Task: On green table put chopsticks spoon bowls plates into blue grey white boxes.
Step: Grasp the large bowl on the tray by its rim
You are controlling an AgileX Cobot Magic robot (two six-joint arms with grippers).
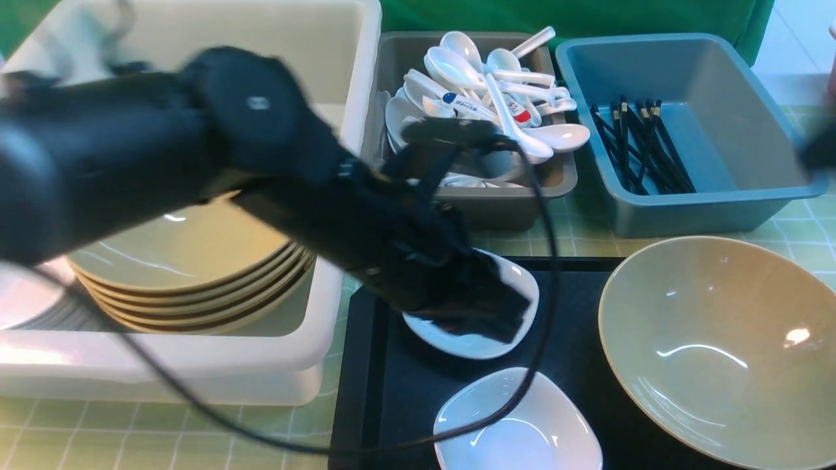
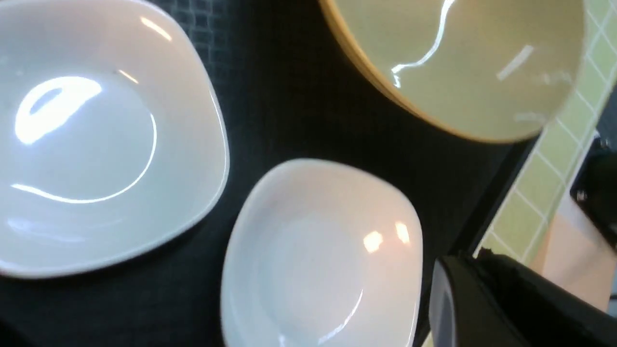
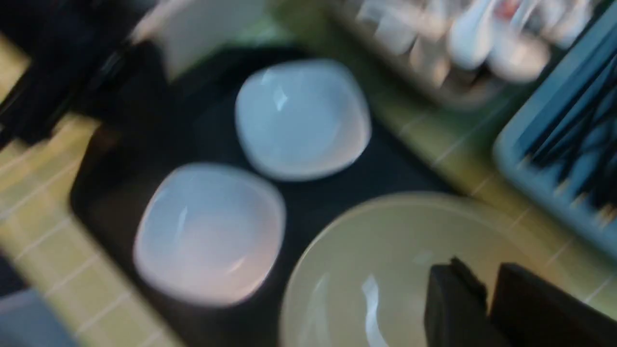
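Two white square dishes and a big tan bowl [image 1: 718,352] sit on a black tray [image 1: 385,398]. My left gripper [image 1: 496,313] hangs shut and empty high over the tray; the nearer dish [image 1: 516,424] lies free. In the left wrist view the closed left gripper [image 2: 477,260] sits beside a white dish [image 2: 318,260]. My right gripper [image 3: 489,279] is closing on nothing above the tan bowl [image 3: 385,260]. Tan plates [image 1: 196,254] are stacked in the white box [image 1: 326,307]. White spoons [image 1: 483,85] fill the grey box [image 1: 503,202]. Black chopsticks [image 1: 643,143] lie in the blue box [image 1: 718,209].
My left arm [image 1: 163,143] stretches across the white box toward the tray, its cable [image 1: 548,261] looping over the dishes. The right arm shows only as a dark blur [image 1: 819,150] at the right edge, by the blue box. Green checked cloth covers the table [image 1: 163,437].
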